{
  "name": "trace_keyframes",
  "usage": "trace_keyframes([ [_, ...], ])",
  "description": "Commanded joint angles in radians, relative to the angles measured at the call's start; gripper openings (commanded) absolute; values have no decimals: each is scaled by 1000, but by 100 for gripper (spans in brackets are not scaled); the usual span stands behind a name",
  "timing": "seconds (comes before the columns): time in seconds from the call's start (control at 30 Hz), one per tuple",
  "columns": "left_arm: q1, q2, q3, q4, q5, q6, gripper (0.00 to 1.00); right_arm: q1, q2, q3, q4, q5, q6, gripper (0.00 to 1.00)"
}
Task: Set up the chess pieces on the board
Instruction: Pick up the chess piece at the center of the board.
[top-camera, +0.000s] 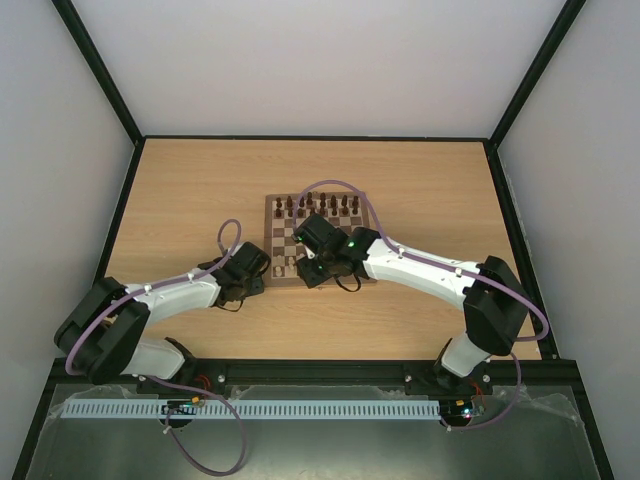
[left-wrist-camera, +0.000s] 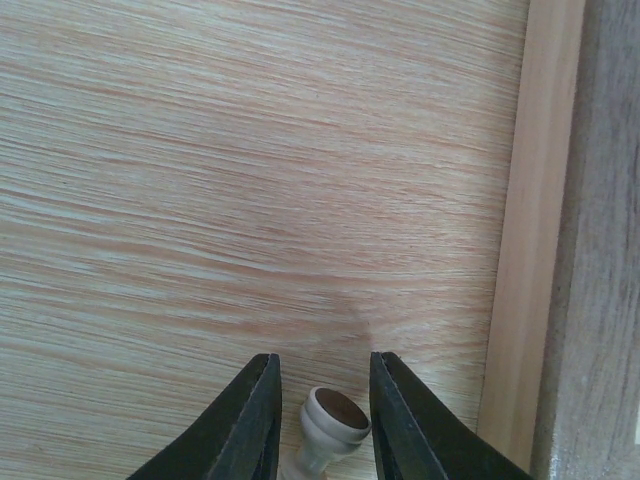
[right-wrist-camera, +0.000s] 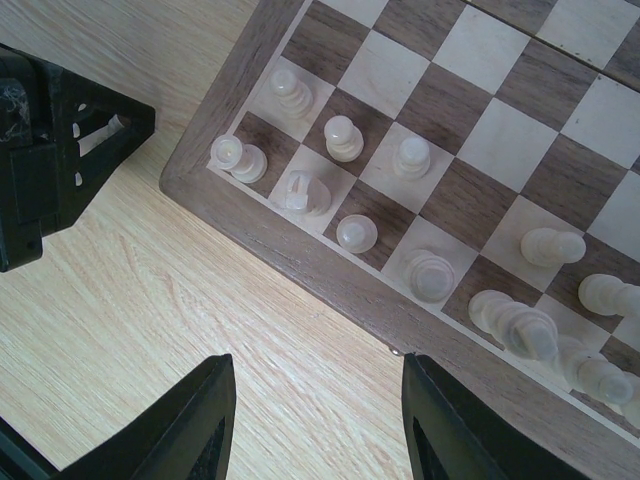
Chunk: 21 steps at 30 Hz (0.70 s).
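The board (top-camera: 345, 232) lies in the middle of the table, with dark chess pieces (top-camera: 320, 207) lined along its far side. Pale chess pieces (right-wrist-camera: 343, 137) stand on the two near rows by its brown border (right-wrist-camera: 300, 255). My left gripper (left-wrist-camera: 325, 358) (top-camera: 250, 275) is low over the table, left of the board. One pale piece (left-wrist-camera: 333, 418) lies on its side between the fingers, its dark felt base towards the camera. A gap shows on the piece's left side. My right gripper (right-wrist-camera: 318, 362) (top-camera: 310, 272) hangs open and empty over bare table beside the board's near left corner.
The left gripper's black body (right-wrist-camera: 50, 150) sits close to the board's left corner in the right wrist view. A pale strip (left-wrist-camera: 540, 230) and a grey-brown band run down the right of the left wrist view. Walls enclose the table (top-camera: 180, 200).
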Motion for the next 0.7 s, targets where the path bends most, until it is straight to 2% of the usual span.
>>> trace_keyframes([
  [0.0, 3, 41, -42, -145, -2, -5, 28, 9, 17, 29, -45, 6, -11, 47],
  [0.67, -30, 95, 1, -166, -46, 12, 25, 12, 25, 31, -47, 5, -12, 47],
])
